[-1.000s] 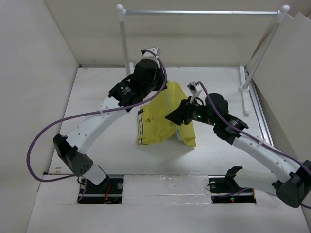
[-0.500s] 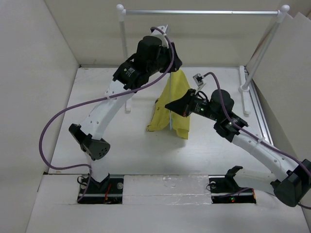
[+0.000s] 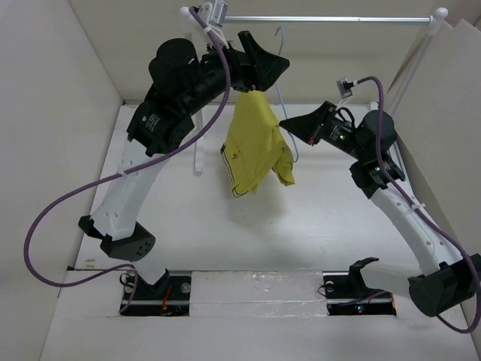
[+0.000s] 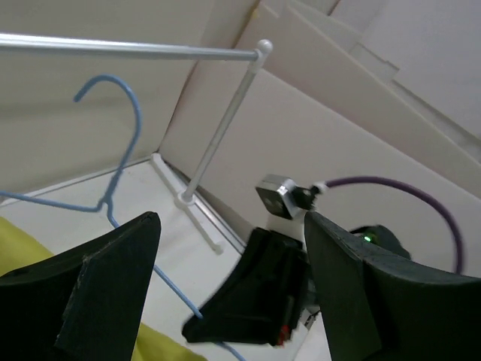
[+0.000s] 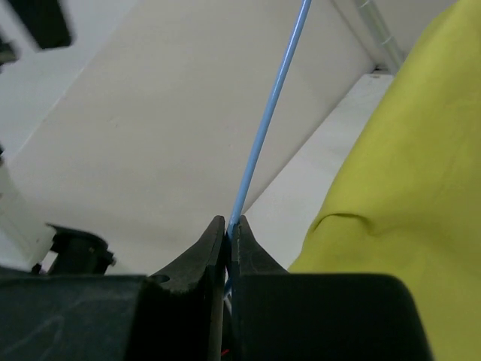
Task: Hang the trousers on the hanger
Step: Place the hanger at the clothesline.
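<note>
The right gripper has its 2 fingers pressed together on the thin blue wire of the hanger, pinching it low on one sloping side. In the top view this gripper points toward the left of the frame from a raised wrist right of centre. Its arm climbs there from the base at the lower right corner. The left gripper has its 2 dark fingers spread wide, with nothing seen between them. It sits in the upper centre of the top view, pointing right, just below the metal bar of the rail. The left arm rises steeply from its base at the lower left, bends high and reaches toward the rail's left post. The trousers hang in a bunched yellow fold just under the left gripper, well above the table, with the striped waistband edge at the bottom left of the bundle. The hanger's hook stands up beside the left fingers, below the bar. In the left wrist view yellow cloth shows under the hanger's sloping wires. Exactly what carries the top of the cloth cannot be told.
</note>
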Motion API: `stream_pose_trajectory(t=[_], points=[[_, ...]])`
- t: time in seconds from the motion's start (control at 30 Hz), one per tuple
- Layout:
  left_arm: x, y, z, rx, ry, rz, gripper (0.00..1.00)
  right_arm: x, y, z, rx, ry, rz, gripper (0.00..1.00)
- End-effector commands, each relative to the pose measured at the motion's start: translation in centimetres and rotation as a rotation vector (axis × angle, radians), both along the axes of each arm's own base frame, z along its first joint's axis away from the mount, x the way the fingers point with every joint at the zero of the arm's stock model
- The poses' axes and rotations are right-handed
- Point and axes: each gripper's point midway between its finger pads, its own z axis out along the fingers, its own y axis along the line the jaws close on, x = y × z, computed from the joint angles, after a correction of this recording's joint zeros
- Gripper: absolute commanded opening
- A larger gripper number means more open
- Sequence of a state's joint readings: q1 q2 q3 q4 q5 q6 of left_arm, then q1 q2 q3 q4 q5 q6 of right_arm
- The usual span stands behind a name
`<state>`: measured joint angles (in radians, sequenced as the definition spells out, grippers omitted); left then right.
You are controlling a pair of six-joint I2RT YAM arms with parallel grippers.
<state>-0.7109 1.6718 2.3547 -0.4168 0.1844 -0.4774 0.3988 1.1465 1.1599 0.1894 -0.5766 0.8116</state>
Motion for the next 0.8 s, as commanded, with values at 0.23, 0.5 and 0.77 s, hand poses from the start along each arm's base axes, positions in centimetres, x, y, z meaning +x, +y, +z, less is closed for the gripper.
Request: stream_pose_trajectory(t=[0.23, 0.5, 0.77], points=[[-3.4, 2.5, 3.7, -0.047, -0.105, -0.008, 0.73, -0.6, -3.4, 10.2, 0.167, -0.342, -0.046, 0.0], [-2.2, 2.7, -1.2, 0.052, -0.028, 0.042, 0.7, -1.4, -8.5, 12.9, 0.134, -0.438, -0.169, 0.0], [-1.9, 2.4, -7.4, 0.138, 0.071, 0.038, 0.71, -0.4, -13.9, 14.1, 0.09, -0.487, -0.302, 0.0]])
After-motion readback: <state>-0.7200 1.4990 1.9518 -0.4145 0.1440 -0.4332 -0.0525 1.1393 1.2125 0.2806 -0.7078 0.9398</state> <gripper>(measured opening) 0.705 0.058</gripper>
